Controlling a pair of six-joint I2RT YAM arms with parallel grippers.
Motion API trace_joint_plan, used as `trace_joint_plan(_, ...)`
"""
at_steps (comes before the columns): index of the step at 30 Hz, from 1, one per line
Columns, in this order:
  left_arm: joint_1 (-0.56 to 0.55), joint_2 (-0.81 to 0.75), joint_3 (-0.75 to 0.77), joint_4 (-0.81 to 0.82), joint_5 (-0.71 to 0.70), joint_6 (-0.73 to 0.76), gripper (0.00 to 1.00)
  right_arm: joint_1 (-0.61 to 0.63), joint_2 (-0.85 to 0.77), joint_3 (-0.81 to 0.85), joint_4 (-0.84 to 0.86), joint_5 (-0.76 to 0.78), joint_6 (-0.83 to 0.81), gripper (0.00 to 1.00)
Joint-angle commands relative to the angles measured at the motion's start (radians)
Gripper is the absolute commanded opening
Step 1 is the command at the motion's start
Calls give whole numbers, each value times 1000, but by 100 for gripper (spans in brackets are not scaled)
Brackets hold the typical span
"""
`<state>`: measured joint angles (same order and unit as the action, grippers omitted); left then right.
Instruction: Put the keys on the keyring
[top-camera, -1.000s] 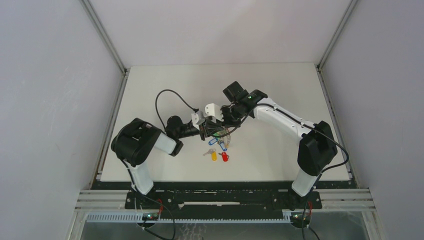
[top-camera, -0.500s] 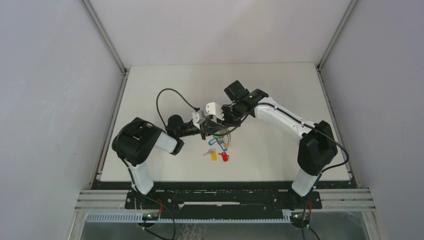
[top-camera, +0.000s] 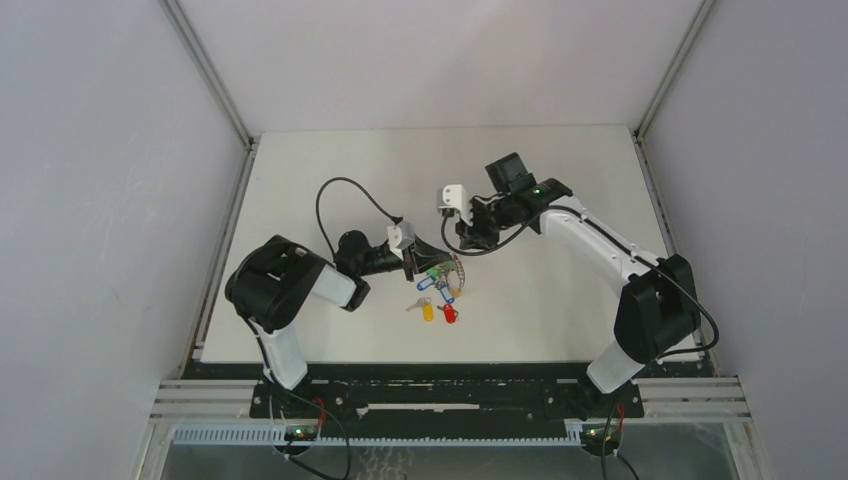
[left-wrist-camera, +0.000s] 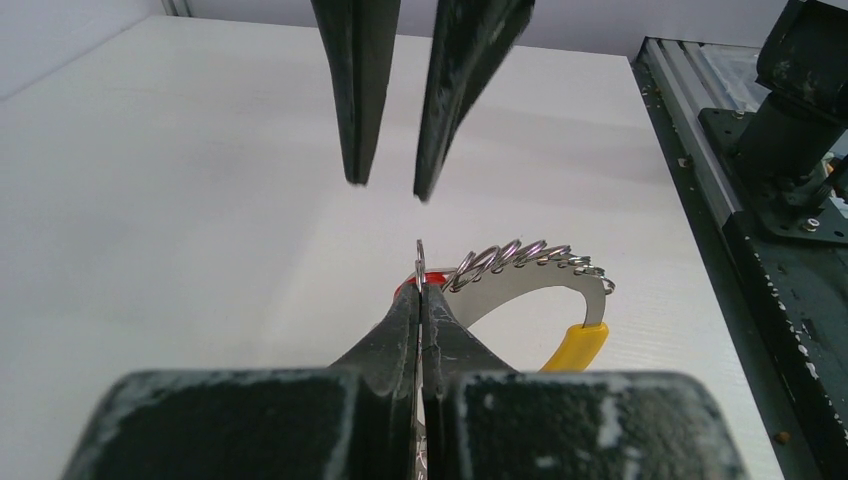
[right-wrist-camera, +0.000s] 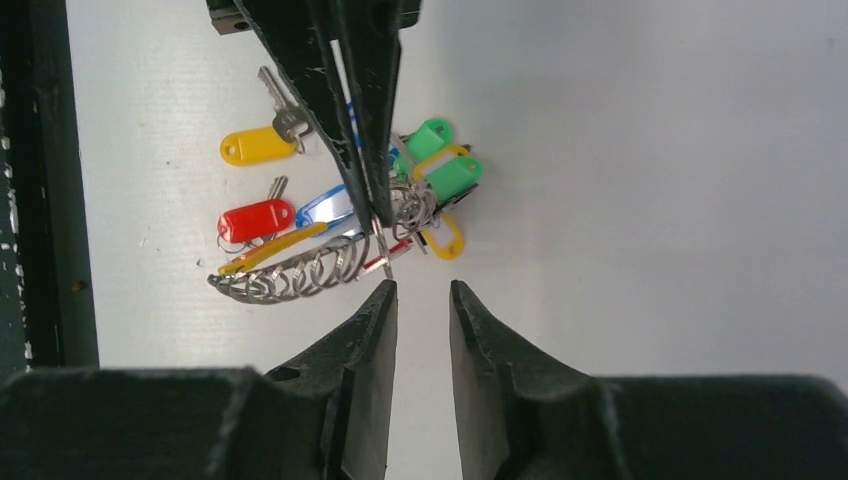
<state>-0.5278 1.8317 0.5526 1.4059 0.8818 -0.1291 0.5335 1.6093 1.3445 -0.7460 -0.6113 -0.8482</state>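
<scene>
Right wrist view, several keys (right-wrist-camera: 258, 146) loose on the desk (right-wrist-camera: 650, 200), yellow-, red-, blue- and green-tagged, left hand (right-wrist-camera: 376, 215) clamped on one keyring (right-wrist-camera: 300, 275), right hand (right-wrist-camera: 421, 295) slightly parted, empty.

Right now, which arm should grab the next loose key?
Probably right. The right gripper is open and empty, while the left gripper is shut on the keyring. The yellow-tagged key and red-tagged key lie loose nearby.

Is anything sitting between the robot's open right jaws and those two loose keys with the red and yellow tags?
Yes: the keyring bunch, clamped in the left jaws, lies between the right jaws and the red-tagged key and yellow-tagged key.
</scene>
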Motion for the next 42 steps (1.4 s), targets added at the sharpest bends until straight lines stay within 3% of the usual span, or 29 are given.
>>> trace_joint_plan(1, -4, -47, 15, 54, -19, 14, 0, -51, -42, -26, 85, -166, 35, 26)
trace_joint_plan(20, -4, -57, 12, 58, -24, 13, 0, -68, 60, -33, 79, -236, 38, 24)
trace_joint_plan(28, -4, -63, 9, 58, -26, 12, 0, -71, 90, -33, 80, -241, 35, 13)
trace_joint_plan(32, -4, -70, 7, 57, -29, 14, 0, -79, 99, -33, 72, -236, 34, 0)
trace_joint_plan(39, -4, -70, 6, 58, -30, 16, 0, -85, 98, -33, 62, -248, 22, 1)
trace_joint_plan(42, -4, -71, 6, 59, -30, 14, 0, -80, 92, -33, 71, -273, 7, 12)
